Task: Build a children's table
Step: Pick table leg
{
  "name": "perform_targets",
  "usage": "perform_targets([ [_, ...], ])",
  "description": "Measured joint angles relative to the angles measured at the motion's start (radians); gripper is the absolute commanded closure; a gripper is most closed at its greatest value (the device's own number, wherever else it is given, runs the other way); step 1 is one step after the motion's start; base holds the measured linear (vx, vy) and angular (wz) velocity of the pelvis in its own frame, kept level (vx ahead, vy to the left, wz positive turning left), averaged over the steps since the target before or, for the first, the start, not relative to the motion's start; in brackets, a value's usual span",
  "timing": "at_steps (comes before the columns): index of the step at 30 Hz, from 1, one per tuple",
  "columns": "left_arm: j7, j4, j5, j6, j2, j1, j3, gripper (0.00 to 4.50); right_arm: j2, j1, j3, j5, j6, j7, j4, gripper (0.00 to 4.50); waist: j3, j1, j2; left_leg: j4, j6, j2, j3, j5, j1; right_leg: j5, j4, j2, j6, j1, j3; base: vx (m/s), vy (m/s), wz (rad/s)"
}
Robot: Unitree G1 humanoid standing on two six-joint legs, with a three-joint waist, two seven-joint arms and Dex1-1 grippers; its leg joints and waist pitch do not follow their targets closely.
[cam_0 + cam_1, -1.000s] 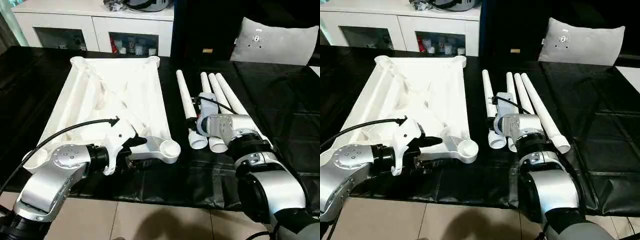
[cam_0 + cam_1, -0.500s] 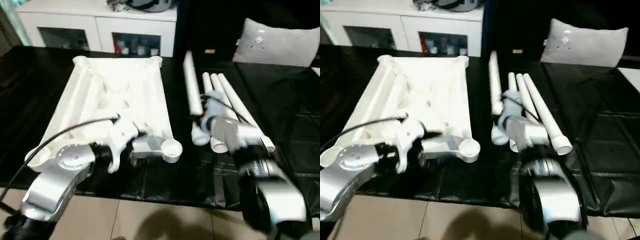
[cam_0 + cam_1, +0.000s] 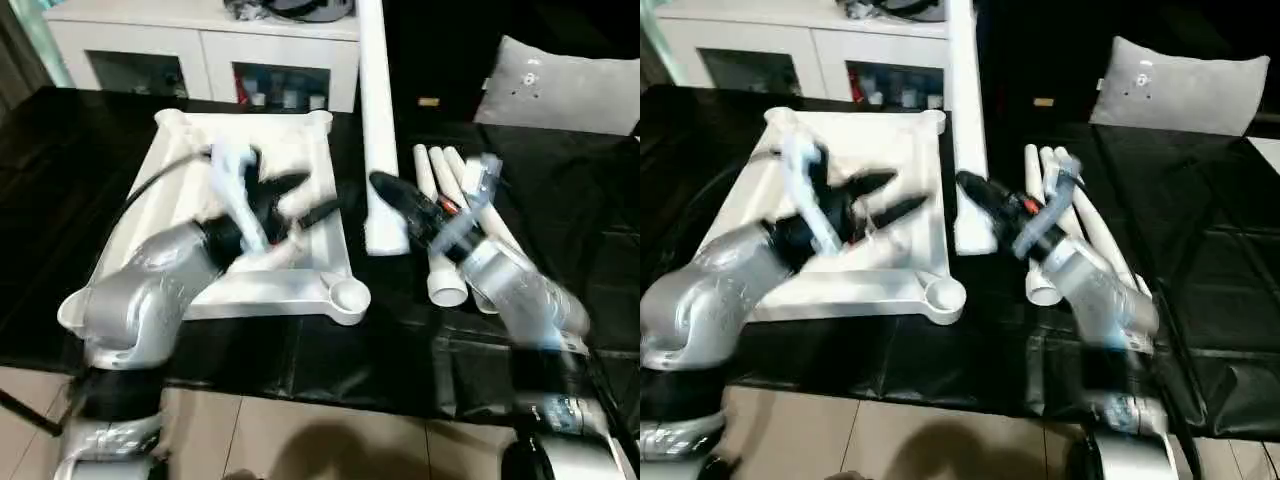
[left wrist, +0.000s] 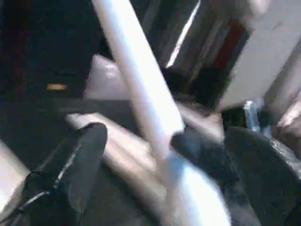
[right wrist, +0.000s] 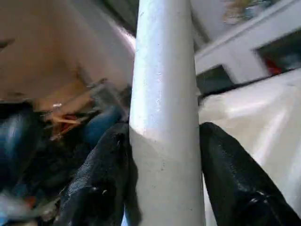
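Above the black table [image 3: 560, 300], right gripper [image 5: 162, 141] jaws clamping an upright leg [image 3: 375, 120]; left gripper [image 3: 295, 200] spread wide.

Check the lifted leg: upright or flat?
Upright. The leg stands on end in the right claw, wide end down, off the other legs.

table top [image 3: 300, 150]: white, ribbed
legs [image 3: 445, 230]: white
raised leg [image 3: 375, 100]: white
counter [image 3: 60, 150]: glossy black
cushion [image 3: 560, 90]: grey-white
right claw [image 5: 162, 183]: black fingers
cabinet [image 3: 200, 40]: white

raised leg [image 3: 375, 120] runs off the top edge.
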Motion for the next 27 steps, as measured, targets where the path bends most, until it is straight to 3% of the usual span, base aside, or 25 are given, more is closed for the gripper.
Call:
perform_targets([
  [4, 0.043, 0.009, -0.137, 0.037, -0.071, -0.051, 0.056, 0.00, -0.006, 0.051, 0.010, 0.072, 0.064, 0.053, -0.085, 2.62, 0.000, -0.001, 0.000, 0.000, 0.000, 0.000, 0.000, 0.000, 0.000, 0.002, 0.000, 0.000, -0.002, 0.000, 0.000, 0.000, 0.000, 0.00],
  [13, 0.080, 0.013, -0.148, 0.065, -0.086, -0.050, 0.051, 0.00, -0.020, 0.089, 0.056, 0.086, 0.069, 0.061, -0.159, 2.62, 0.000, -0.001, 0.000, 0.000, 0.000, 0.000, 0.000, 0.002, -0.001, 0.004, -0.002, 0.000, 0.000, 0.000, 0.000, 0.000, 0.000, 0.00],
  [15, 0.084, 0.010, -0.144, 0.063, -0.082, -0.048, 0.038, 0.36, -0.022, 0.098, 0.080, 0.064, 0.056, 0.061, -0.181, 2.62, 0.000, -0.001, 0.000, -0.001, 0.000, 0.000, 0.000, 0.002, -0.002, 0.004, -0.004, 0.000, 0.001, 0.000, -0.001, 0.000, 0.000, 0.00],
  [20, 0.081, -0.006, -0.025, 0.013, -0.024, -0.015, -0.072, 0.36, -0.025, 0.127, 0.181, -0.063, -0.026, 0.015, -0.234, 2.62, 0.000, -0.001, 0.000, -0.004, 0.000, 0.000, 0.000, 0.002, -0.003, 0.005, -0.008, 0.000, 0.002, 0.000, -0.001, 0.000, 0.000, 0.00],
  [27, 0.087, -0.029, 0.105, -0.086, 0.028, 0.001, -0.157, 0.36, 0.029, 0.135, 0.211, -0.152, -0.159, -0.074, -0.233, 2.62, 0.000, -0.003, 0.000, -0.006, 0.000, 0.000, 0.000, 0.002, -0.004, 0.007, -0.012, 0.000, 0.003, 0.000, -0.001, 0.000, 0.000, 0.00],
])
